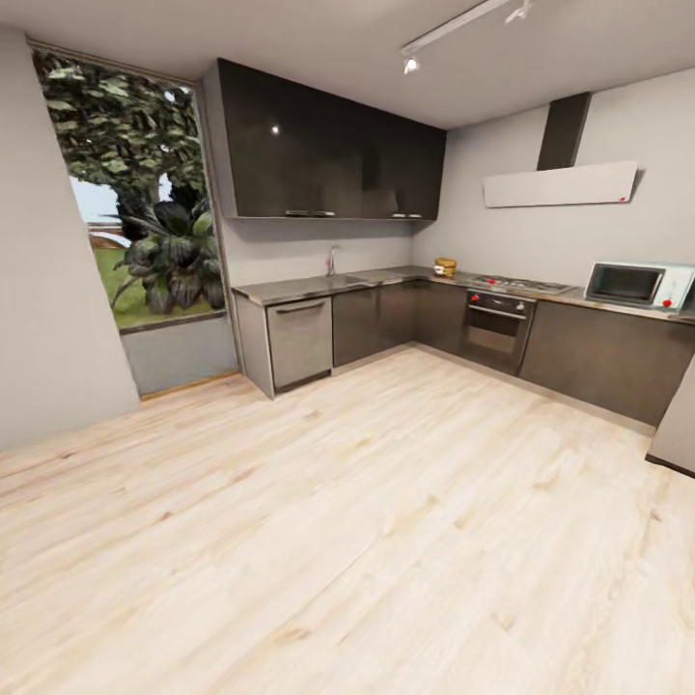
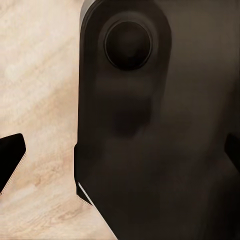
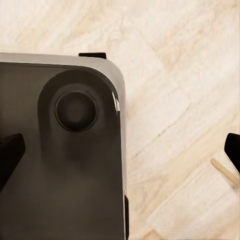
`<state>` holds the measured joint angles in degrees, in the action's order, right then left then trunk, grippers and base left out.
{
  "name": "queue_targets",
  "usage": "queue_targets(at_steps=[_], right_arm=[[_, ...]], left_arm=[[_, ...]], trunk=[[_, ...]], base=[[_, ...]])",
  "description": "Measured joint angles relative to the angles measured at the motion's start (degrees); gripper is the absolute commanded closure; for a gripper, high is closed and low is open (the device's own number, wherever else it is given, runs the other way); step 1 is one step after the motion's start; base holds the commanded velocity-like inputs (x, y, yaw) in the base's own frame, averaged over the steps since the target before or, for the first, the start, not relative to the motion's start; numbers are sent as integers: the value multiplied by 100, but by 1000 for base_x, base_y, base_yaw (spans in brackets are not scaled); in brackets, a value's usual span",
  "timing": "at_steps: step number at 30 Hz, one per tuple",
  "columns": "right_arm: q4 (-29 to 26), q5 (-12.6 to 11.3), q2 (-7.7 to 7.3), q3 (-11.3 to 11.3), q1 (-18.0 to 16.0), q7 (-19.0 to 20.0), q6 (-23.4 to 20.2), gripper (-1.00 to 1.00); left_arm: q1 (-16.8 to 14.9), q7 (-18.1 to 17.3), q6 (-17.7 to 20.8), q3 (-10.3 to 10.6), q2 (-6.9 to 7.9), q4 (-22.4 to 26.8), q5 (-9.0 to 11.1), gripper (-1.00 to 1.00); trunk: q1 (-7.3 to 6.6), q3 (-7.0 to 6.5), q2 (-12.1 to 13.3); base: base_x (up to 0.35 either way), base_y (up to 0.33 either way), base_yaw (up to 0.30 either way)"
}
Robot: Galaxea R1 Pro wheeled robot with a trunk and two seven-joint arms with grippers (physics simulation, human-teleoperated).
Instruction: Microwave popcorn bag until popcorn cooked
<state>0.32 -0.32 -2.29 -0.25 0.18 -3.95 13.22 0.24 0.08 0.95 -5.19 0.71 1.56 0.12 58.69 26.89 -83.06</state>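
Note:
Far across the kitchen, the small tan popcorn bag [image 1: 445, 266] stands on the grey countertop [image 1: 309, 287] near the corner, left of the gas hob [image 1: 518, 284]. The pale mint microwave [image 1: 638, 285] sits on the worktop at the far right, its dark door closed. In the left wrist view my left gripper [image 2: 121, 157] is open, its dark fingertips [image 2: 11, 159] wide apart over my dark base and the wood floor. My right gripper [image 3: 121, 152] is likewise open, with nothing between its fingertips [image 3: 10, 154].
Light wood floor [image 1: 367, 521] stretches between me and the cabinets. A black-and-steel oven [image 1: 497, 326] sits under the hob, a slanted white hood [image 1: 560, 183] above. Dark wall cabinets [image 1: 328, 154], a sink tap [image 1: 333, 259] and a large window [image 1: 135, 193] are at left.

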Motion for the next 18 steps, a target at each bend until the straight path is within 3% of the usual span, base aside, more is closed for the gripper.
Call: queue_targets(at_steps=[18], right_arm=[[0,-1,0,0,0,0,0,-100]], left_arm=[[0,0,0,0,0,0,-2,-100]], trunk=[[0,0,0]], base=[[339,0,0]])
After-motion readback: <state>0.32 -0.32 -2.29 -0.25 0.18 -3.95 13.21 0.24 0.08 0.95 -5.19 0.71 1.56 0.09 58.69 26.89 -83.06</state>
